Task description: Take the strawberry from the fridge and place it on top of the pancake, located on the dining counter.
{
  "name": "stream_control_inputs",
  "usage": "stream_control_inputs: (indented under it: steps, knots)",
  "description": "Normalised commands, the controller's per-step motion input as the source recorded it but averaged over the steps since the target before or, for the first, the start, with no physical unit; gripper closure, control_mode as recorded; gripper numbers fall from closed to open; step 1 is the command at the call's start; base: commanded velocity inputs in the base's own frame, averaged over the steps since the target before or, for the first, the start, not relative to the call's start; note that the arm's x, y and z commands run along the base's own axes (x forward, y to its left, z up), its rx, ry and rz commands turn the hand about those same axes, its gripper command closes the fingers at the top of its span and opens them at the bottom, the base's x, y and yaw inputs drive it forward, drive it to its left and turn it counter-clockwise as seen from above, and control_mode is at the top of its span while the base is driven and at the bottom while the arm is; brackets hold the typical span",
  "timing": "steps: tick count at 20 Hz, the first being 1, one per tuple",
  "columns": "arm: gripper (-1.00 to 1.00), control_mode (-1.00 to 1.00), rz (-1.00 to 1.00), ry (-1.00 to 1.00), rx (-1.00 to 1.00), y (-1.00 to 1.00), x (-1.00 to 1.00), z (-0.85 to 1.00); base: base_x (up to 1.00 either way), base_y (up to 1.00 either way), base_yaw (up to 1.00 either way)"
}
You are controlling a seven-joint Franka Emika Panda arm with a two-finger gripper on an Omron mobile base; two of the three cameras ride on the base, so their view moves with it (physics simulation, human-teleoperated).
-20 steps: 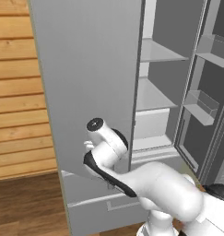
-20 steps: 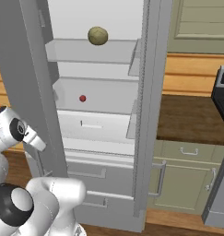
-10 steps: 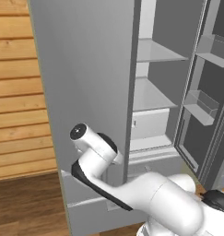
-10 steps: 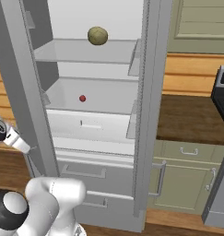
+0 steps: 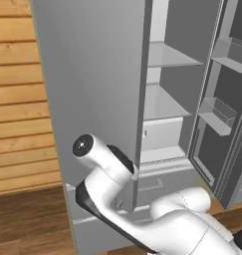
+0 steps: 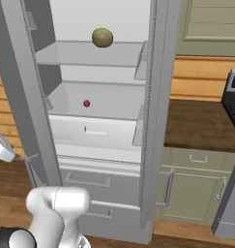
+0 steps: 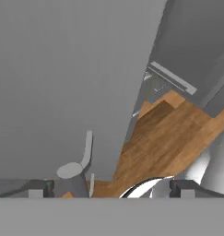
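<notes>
The tall light-grey fridge [image 6: 153, 121] stands open, and the tiny dark-red strawberry [image 6: 86, 103] lies untouched on its white middle shelf, below an olive-brown ball [image 6: 102, 37]. The two-finger gripper [image 7: 109, 186] faces the grey door [image 5: 87, 89] with its tips spread apart, holding nothing. Reaching, grasping and carrying to the pancake all remain.

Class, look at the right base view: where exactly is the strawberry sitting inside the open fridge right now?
The strawberry lies on the fridge's lower white shelf, left of centre, one shelf below the olive-brown ball and just above the pull-out drawer.
</notes>
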Motion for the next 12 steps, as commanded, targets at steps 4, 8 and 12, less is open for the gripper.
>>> stream_control_inputs:
  steps: [4,8,12]
  knots:
    - [-1.0,-1.0,0.0,-0.06,0.39,-0.77,-0.54,0.59,0.0,0.0,0.0]
    - [-1.0,-1.0,0.0,0.05,0.59,-0.98,-0.05,0.41,0.0,0.0,0.0]
    - [-1.0,-1.0,0.0,0.21,0.81,-0.9,0.01,0.21,0.0,0.0,0.0]
